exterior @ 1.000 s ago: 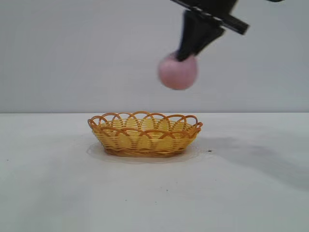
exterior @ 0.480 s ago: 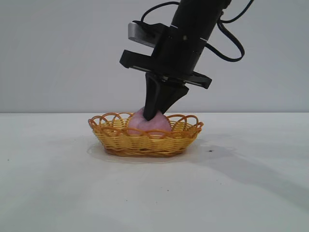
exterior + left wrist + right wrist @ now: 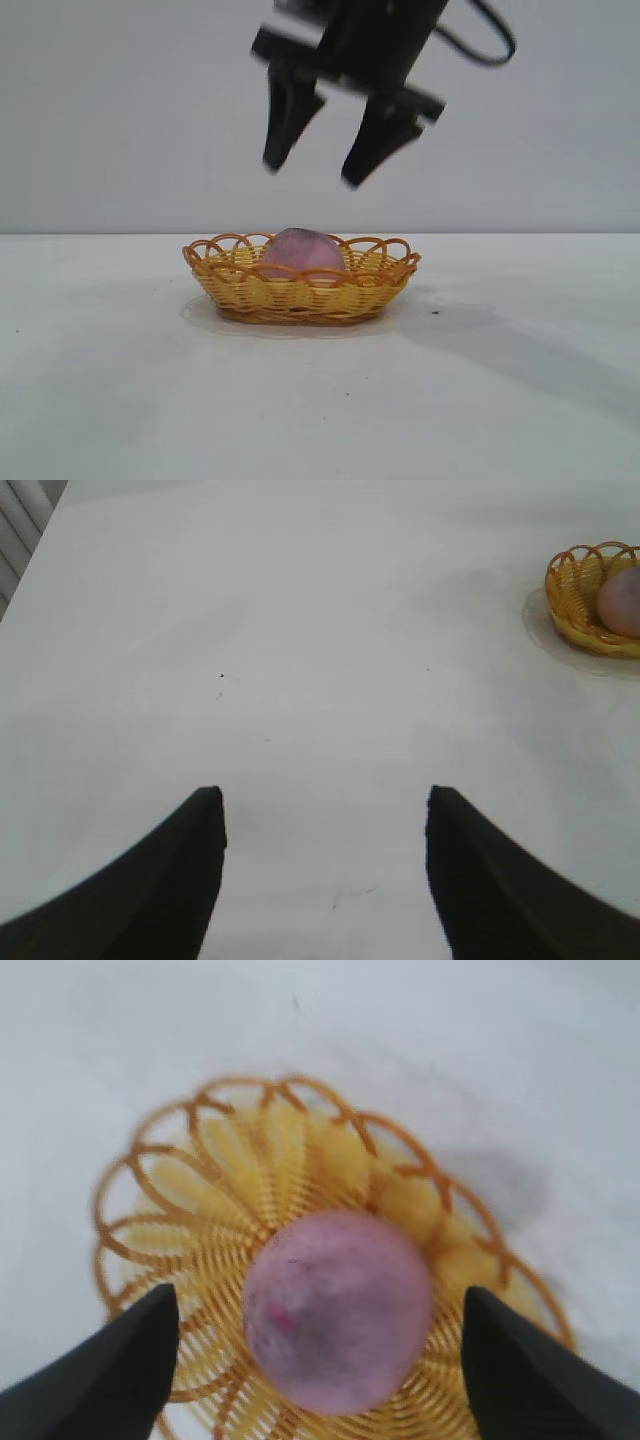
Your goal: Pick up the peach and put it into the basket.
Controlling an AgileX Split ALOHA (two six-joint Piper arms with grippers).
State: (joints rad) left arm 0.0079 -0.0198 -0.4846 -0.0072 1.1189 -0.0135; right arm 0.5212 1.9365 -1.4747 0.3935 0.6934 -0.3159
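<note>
Peach (image 3: 302, 251) sitting inside basket (image 3: 300, 292) on white counter (image 3: 320, 400). Right gripper (image 3: 311, 174) hovering directly above, fingers spread wide, holding nothing. Left gripper (image 3: 322, 825) idling apart — fingers open, empty.

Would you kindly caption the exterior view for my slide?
Right gripper open above the peach resting in the basket.

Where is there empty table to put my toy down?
The white table is bare left, right and in front of the basket. The basket is taken by the peach, and the open right gripper hangs just above it.
</note>
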